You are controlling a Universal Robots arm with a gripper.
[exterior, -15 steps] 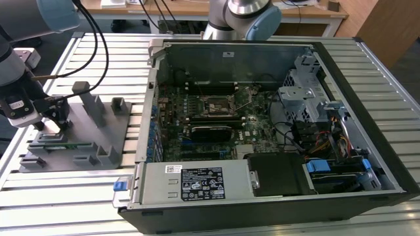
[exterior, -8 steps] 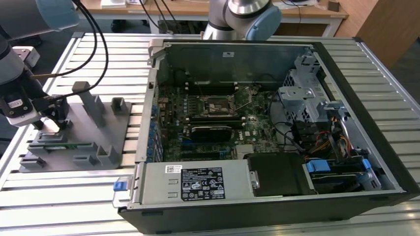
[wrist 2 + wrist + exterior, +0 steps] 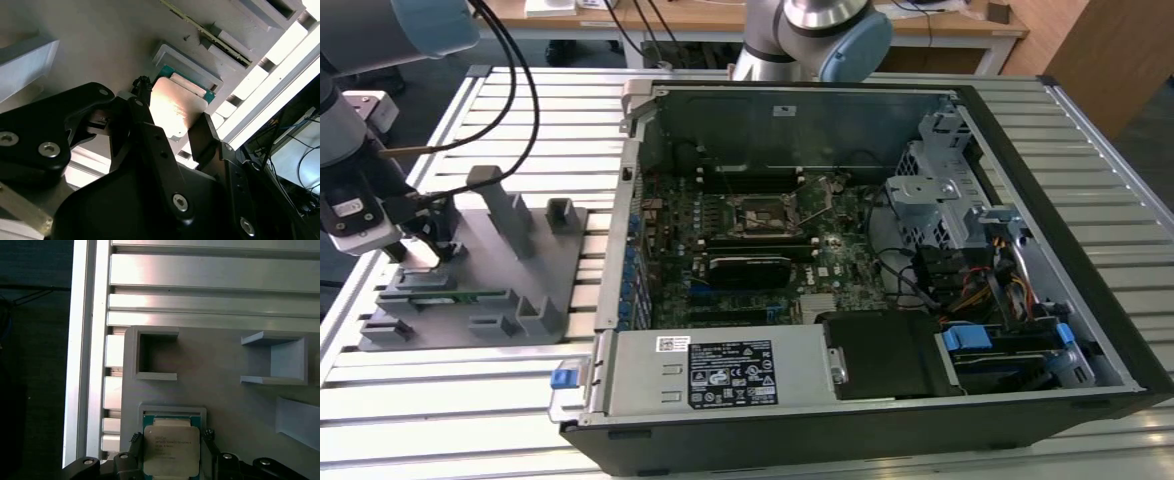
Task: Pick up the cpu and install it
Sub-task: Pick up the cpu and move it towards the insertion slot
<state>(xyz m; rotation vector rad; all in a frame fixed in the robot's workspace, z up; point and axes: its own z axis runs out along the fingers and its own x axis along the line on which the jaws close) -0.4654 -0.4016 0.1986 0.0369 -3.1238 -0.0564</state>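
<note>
My end effector (image 3: 430,252) straddles the cpu (image 3: 170,450), which lies in its pocket on the grey holder (image 3: 225,390). I cannot tell whether I am pinching it yet. An off-centre squeeze could tilt the chip, jam it against the pocket wall, or let it slip.

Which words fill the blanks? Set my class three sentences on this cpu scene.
The cpu rests in a ___ fixture. The end effector sits directly over the shiny ___. The fixture stands on the exterior view's ___ of the computer case.
Missing words: grey; cpu; left.
</note>
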